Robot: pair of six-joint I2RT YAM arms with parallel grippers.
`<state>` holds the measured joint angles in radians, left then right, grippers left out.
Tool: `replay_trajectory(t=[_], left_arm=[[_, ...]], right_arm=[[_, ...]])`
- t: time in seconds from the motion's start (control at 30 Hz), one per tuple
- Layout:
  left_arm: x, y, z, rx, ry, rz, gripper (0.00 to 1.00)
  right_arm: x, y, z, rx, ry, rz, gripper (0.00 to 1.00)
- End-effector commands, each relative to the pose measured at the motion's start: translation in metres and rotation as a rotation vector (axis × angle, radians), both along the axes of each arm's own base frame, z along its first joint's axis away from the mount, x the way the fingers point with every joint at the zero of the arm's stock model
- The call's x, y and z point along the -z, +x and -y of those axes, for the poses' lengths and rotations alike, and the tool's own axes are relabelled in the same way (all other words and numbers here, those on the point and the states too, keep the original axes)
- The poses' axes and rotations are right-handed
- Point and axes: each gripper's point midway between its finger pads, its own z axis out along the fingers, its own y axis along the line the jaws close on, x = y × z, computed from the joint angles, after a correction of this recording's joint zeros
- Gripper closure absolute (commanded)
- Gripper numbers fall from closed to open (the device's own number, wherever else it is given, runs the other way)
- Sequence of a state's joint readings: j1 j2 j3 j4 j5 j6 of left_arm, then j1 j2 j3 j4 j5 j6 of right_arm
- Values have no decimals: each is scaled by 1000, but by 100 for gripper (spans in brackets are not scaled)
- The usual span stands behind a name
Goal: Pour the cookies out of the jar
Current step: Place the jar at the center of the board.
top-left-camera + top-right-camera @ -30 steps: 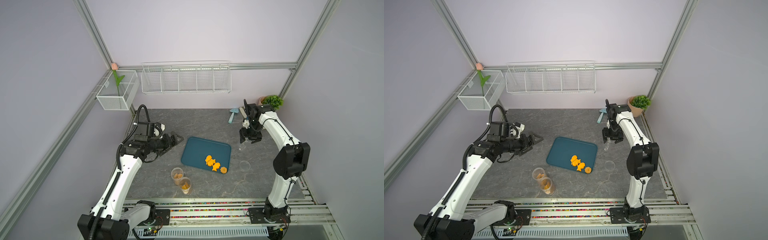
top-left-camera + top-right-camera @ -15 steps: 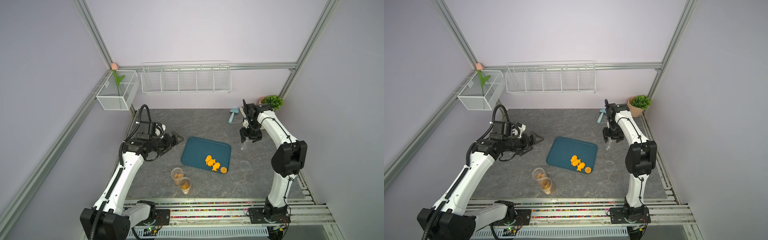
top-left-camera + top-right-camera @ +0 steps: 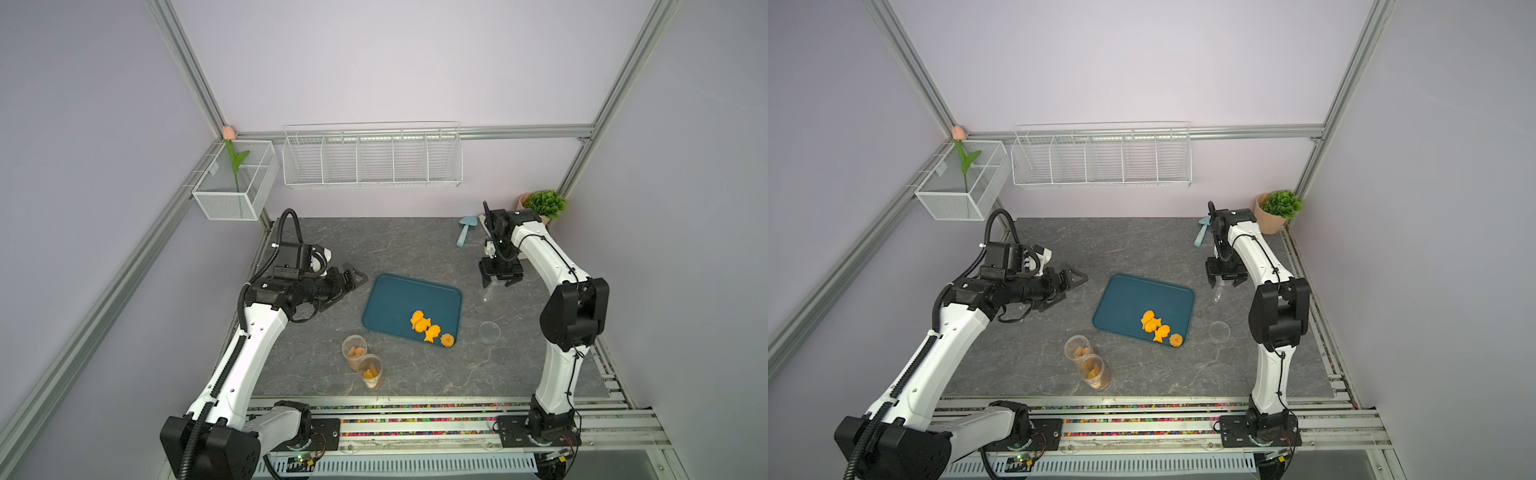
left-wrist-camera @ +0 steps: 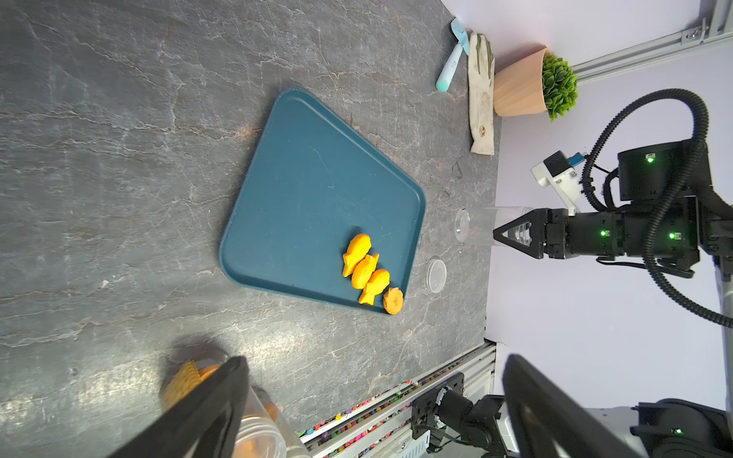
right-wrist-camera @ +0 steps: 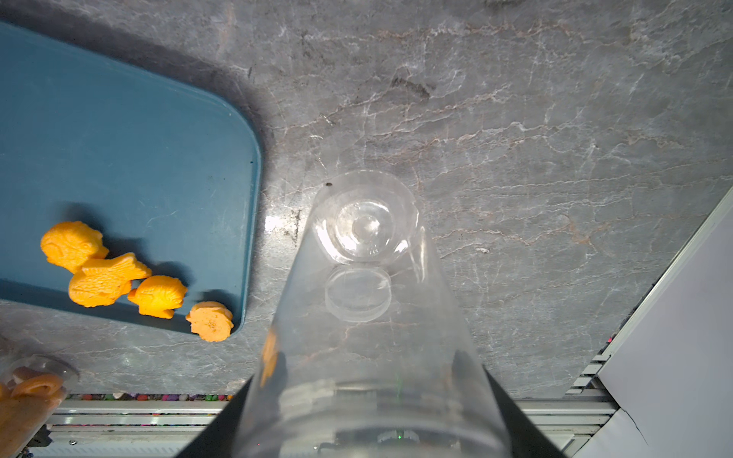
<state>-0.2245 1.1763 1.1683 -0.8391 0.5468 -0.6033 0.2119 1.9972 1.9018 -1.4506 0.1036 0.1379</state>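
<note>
Four cookies [image 3: 426,326] are seen on tray [image 3: 395,299], 5 o'clock corner; empty jar [image 5: 365,317] is pinched base-down by R gripper [image 3: 497,284], w/ 2 filled jars [image 3: 370,370] stood upright at 6 o'clock of wide-spread L gripper [image 3: 345,291], judged the nearer arm.

Your left arm [image 3: 257,336] and right arm [image 3: 540,253] wear white shells over the links, with black housings at the joints. A black ribbed hose [image 3: 286,218] loops over your left wrist; a thin black cable [image 3: 556,258] runs along the right arm. Green lights [image 4: 603,233] glow on the right wrist. The fingers [image 4: 214,408] are black open triangles. Each base [image 3: 536,432] is a flat black plate.
</note>
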Motion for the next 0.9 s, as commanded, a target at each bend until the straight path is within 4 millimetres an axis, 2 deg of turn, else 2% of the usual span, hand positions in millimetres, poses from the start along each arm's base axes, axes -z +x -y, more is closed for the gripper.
replay_trajectory(t=[0.0,0.37,0.87], left_arm=[[2,-3,-2,14,16,7,0],[1,-6,-2,3,2,7,0],[2,0,1,15,-4,1,0]], right_arm=[[0,-4,4,-22,-16,-15,33],[6,-2,3,-30,-31,-23,33],[28,-11,0,-26,-24,-66,33]])
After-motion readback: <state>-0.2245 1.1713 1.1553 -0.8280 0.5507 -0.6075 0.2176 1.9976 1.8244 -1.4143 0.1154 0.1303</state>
